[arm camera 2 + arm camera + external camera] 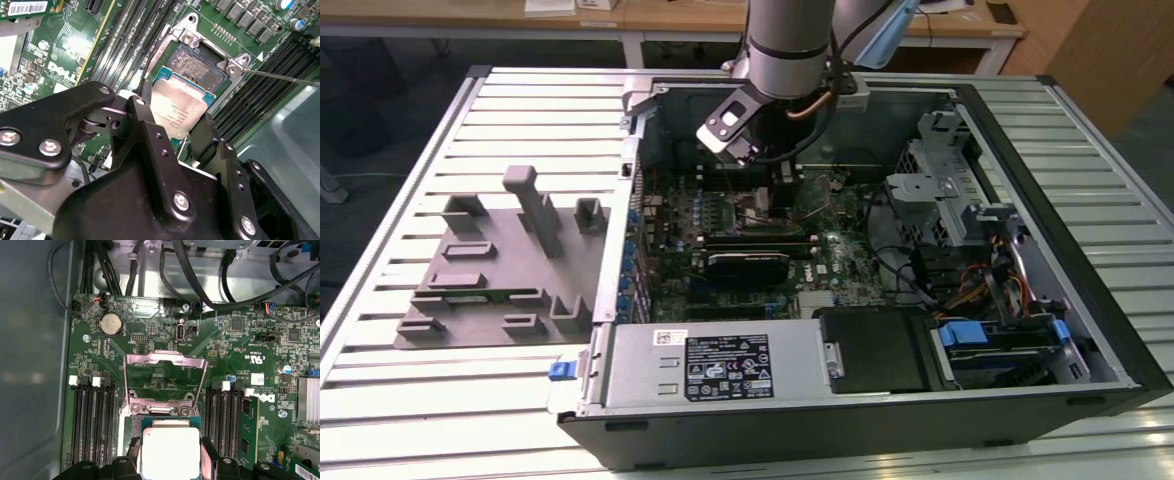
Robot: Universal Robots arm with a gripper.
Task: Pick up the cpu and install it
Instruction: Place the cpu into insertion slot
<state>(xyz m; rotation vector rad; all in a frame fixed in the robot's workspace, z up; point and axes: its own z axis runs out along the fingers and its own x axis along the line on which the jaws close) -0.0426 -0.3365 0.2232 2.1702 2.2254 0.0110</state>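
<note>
Your gripper (172,120) is clamped on the cpu (182,112), with a finger (144,117) against each of two opposite edges. In the second wrist view the cpu partly covers the open socket (200,65), metal top facing away from it. The first wrist view adds the socket's hinged frame (165,377), raised just beyond the cpu. The cpu is square, with edges roughly parallel to the socket's; I can't tell whether they touch. The exterior view shows your arm (787,40) reaching down inside the computer case (881,425).
</note>
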